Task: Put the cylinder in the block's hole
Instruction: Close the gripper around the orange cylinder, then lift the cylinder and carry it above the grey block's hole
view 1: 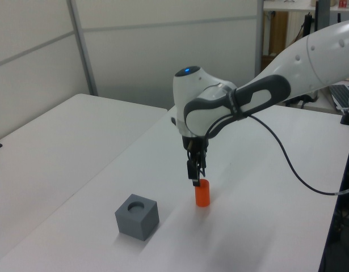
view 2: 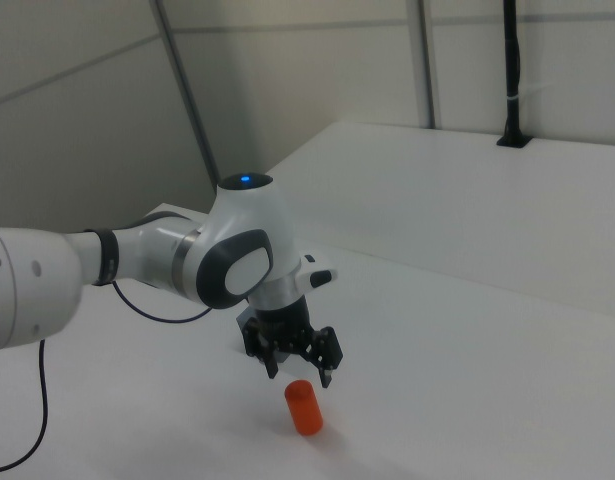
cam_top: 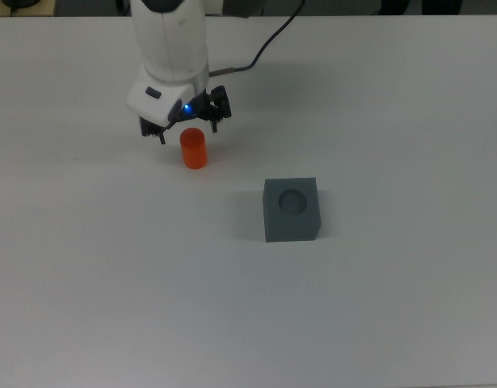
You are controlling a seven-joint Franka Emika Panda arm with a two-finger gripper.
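Note:
The orange cylinder (cam_top: 193, 149) stands upright on the white table, also seen in the left view (view 1: 202, 193) and the right view (view 2: 305, 408). My gripper (cam_top: 188, 132) hovers just above its top and slightly toward the top view's upper edge. It is open, with one fingertip on each side and nothing between them (view 2: 298, 376). In the left view the gripper (view 1: 195, 179) reaches down to the cylinder's top rim. The dark grey block (cam_top: 292, 210) sits apart at the top view's lower right, its round hole (cam_top: 292, 201) facing up and empty (view 1: 136, 206). The right view shows the block only partly, behind the gripper.
A black cable (cam_top: 264, 44) runs from the arm toward the table's far edge. A grey wall panel (view 1: 43, 73) stands beyond the table in the left view. Bare white tabletop (cam_top: 111, 283) surrounds both objects.

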